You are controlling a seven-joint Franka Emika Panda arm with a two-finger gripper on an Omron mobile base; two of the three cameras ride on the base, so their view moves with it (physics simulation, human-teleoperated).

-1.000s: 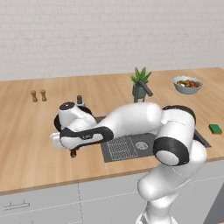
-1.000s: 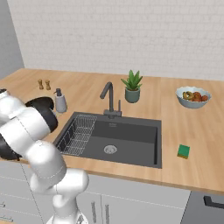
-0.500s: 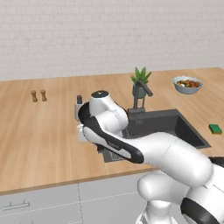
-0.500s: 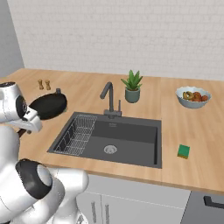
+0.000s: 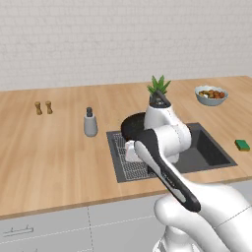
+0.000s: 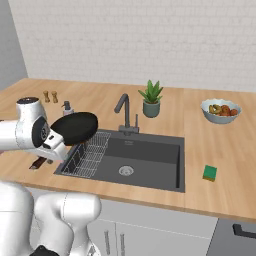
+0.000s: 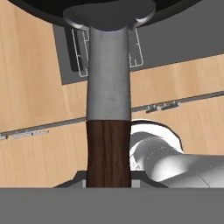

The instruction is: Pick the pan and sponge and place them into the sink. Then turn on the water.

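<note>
The pan, round and black, hangs in the air over the wire rack at the left end of the sink. My gripper is shut on its wooden handle, and the grey metal neck runs up to the pan's underside. In the left base view the pan shows partly behind my arm, above the sink. The green sponge lies on the counter right of the sink; it shows as the sponge at the right edge. No water runs from the faucet.
A potted plant stands behind the sink, and a grey fruit bowl sits at the back right. A soap dispenser and two small shakers stand on the counter to the left of the sink.
My arm has swung to the right from the left counter, carrying the pan with it. The pan now hangs over the sink's rack. The sponge has not moved.
</note>
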